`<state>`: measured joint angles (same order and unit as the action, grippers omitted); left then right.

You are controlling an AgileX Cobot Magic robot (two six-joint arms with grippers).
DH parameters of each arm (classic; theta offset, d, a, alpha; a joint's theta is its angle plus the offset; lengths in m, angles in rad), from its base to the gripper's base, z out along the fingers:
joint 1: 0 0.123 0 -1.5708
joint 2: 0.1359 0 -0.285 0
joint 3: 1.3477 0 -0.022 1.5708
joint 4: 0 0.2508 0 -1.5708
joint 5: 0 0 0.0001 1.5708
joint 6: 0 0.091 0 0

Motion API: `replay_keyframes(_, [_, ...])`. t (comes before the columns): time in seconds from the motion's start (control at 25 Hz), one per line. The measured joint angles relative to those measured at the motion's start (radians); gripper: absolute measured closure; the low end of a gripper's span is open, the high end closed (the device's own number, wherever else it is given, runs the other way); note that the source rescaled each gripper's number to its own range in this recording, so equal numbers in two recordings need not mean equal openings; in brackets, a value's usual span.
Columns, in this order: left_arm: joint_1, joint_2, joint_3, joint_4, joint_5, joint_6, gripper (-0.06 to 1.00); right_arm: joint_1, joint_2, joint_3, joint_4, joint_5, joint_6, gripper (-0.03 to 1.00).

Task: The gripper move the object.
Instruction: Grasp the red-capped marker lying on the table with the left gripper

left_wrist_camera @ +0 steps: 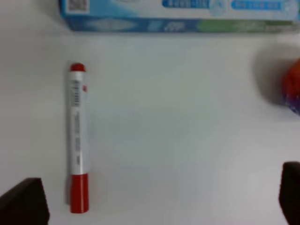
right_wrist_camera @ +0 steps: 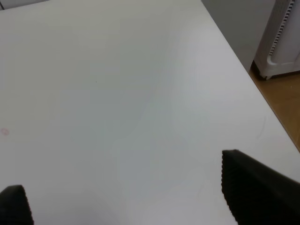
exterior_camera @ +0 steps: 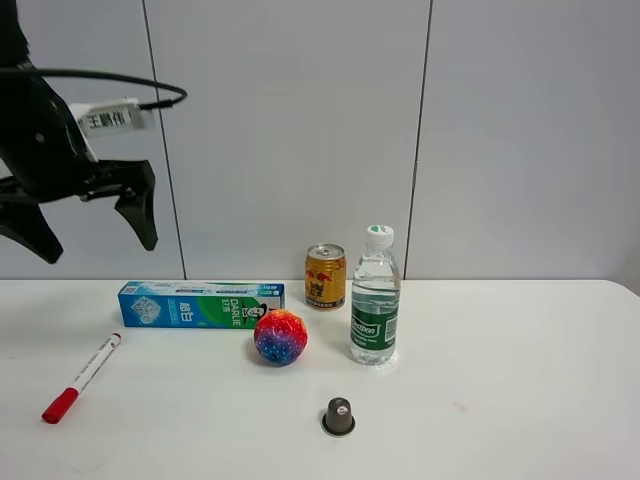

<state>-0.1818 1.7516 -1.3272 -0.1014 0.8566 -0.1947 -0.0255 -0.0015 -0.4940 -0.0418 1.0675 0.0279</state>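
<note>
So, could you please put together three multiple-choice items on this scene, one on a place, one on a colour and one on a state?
1. In the high view, where does the marker pen lie relative to the toothpaste box?
A) on top of it
B) behind it, by the wall
C) in front of it, to the left

2. What colour is the pen's cap?
A) blue
B) red
C) black

3. How is the left gripper?
A) open, holding nothing
B) shut on the pen
C) shut on the box

Answers:
1 C, the pen lies flat nearer the camera, apart from the box.
2 B, the cap at its near end is red.
3 A, its fingers are spread wide in the air with nothing between them.
</note>
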Motion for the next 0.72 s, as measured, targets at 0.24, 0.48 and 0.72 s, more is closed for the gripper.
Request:
replay_keyframes(0.24, [-0.001, 0.105, 0.0, 0.051, -0.007, -0.001, -0.06, 0.0, 0.0, 0.0, 0.0, 0.0, 0.0, -0.03])
replay_keyframes(0.48, [-0.001, 0.176, -0.001, 0.11, -0.012, -0.004, -0.06, 0.0, 0.0, 0.0, 0.0, 0.0, 0.0, -0.03])
replay_keyframes(0.72, [0.002, 0.236, 0.001, 0.172, -0.018, -0.042, -0.06, 0.0, 0.0, 0.0, 0.0, 0.0, 0.0, -0.03])
